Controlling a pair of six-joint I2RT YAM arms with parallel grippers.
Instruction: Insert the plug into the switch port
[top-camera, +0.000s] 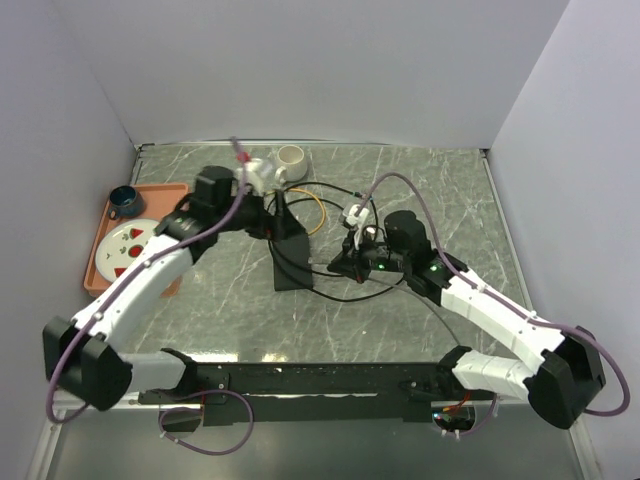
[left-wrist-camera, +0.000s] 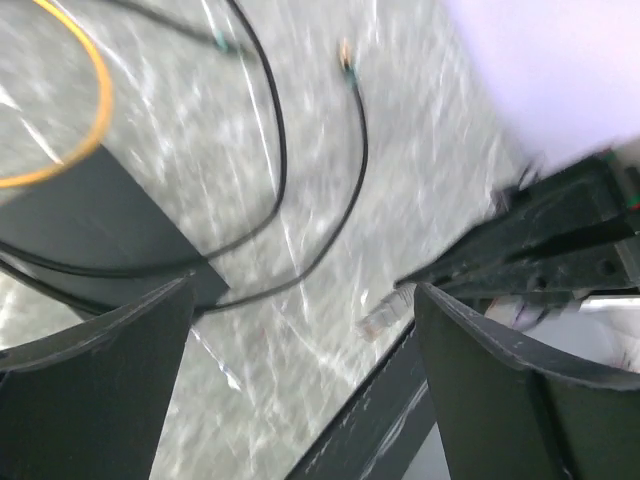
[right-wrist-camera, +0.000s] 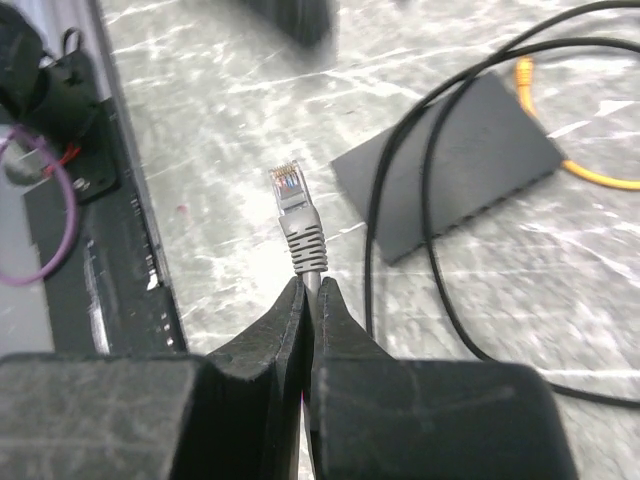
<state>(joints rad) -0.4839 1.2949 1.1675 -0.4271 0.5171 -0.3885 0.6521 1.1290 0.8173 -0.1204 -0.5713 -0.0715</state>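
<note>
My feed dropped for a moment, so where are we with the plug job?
Done: the right gripper is shut on the grey cable just behind the plug. In hand: the plug is held apart from the black box, not inserted. Left: line it up with the switch port, which I cannot make out here, and push it in. The left gripper is open and empty.

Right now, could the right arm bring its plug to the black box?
Probably yes: the right end effector grips the plug, only tabletop separates it from the box, though black cables cross it.
</note>
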